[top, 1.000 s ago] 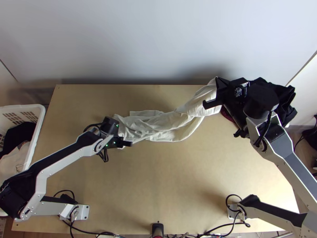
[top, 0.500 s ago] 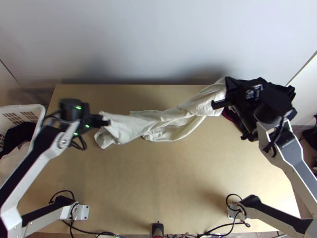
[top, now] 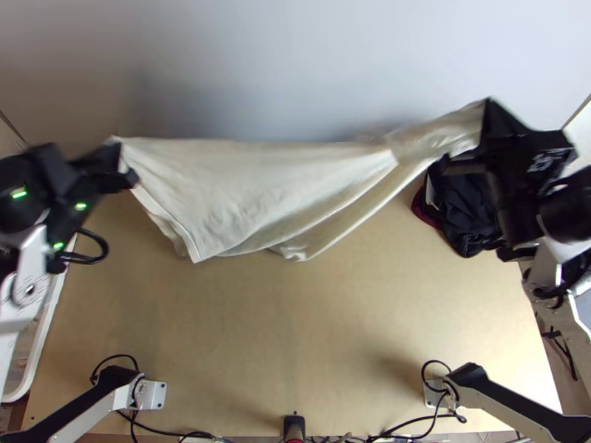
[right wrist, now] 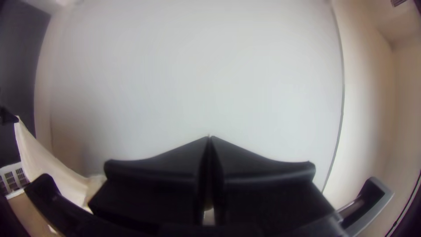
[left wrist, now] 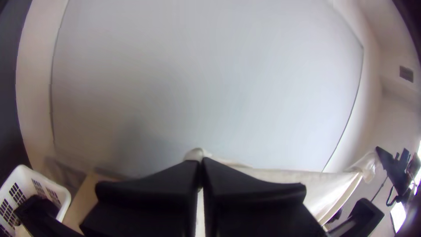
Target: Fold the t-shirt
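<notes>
Left pincer: closed, its two flat fingers meeting at the tips, with an end of the pale cloth pinched between them; it (top: 120, 168) is above the far left part of the scene in the top view.
Right pincer: closed as well (top: 485, 124), fingers together at the tips in its wrist view, gripping the opposite end of the cloth.
T-shirt: cream-white (top: 244, 188), strung from one pincer to the other, lifted at both ends; broad and fairly flat beside the left pincer, drawn narrow and gathered towards the right one.
Lower edge: slack, dipping between the two pincers in loose folds towards the near side; whether it touches the wood cannot be told.
Dark clothes: a crumpled black heap (top: 469, 214) with a dark red bit (top: 424, 208) at its side, partly hidden by the right pincer in the top view.
Basket: white plastic (left wrist: 63, 195), on the outer side of the left pincer, beside the tabletop (top: 295, 332).
Wall: plain and pale (top: 295, 66), beyond both pincers.
</notes>
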